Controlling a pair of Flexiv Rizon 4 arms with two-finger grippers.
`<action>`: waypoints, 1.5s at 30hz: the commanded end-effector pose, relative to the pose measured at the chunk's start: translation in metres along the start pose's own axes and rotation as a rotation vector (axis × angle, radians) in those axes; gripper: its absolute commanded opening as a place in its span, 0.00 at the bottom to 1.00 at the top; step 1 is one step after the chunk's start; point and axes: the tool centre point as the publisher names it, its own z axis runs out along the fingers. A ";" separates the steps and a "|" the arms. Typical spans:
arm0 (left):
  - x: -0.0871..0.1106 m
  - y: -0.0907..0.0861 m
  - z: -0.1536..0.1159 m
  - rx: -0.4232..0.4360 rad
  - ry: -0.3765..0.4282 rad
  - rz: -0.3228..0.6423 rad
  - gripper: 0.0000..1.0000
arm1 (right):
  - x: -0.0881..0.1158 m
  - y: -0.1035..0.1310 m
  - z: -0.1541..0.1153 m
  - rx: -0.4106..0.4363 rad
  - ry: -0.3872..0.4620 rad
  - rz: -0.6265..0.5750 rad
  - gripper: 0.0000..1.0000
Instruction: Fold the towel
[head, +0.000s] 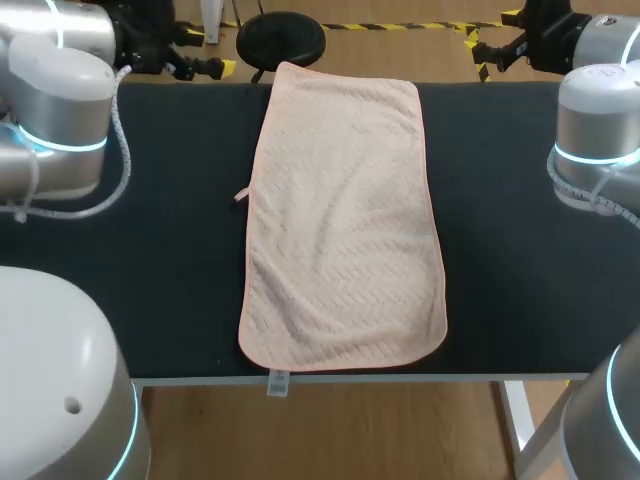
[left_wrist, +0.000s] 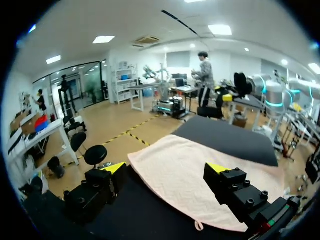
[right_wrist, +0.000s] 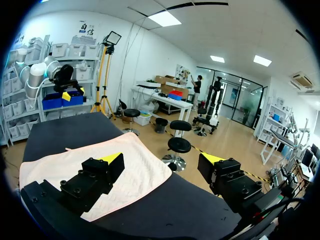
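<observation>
1. Towel (head: 340, 220) lies flat and opened out down the middle of the table (head: 520, 280) in the head view. Its long side runs away from you and its near end sits right at the front edge. Left claw (head: 222, 68) and right claw (head: 477, 52) sit off the far corners, apart from the cloth. My guess is that's to leave it unobstructed for a first grab.
2. Left wrist view: left claw (left_wrist: 165, 167) is spread wide with nothing in it. The towel (left_wrist: 185, 175) lies ahead of and below the fingers, not touching.
3. Right wrist view: same deal, right claw (right_wrist: 162, 158) is gaping and empty. The towel (right_wrist: 140, 167) is off to one finger's side, so you'd likely need to swing in for a corner.
</observation>
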 end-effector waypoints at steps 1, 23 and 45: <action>-0.004 0.000 0.002 -0.402 0.281 0.365 1.00 | 0.000 0.000 0.000 0.001 0.001 -0.001 1.00; 0.007 0.017 0.014 -0.455 0.362 0.454 1.00 | 0.014 0.006 0.030 0.445 0.213 -0.682 1.00; 0.008 0.020 0.015 -0.446 0.350 0.425 1.00 | 0.014 0.006 0.041 0.447 0.303 -0.627 1.00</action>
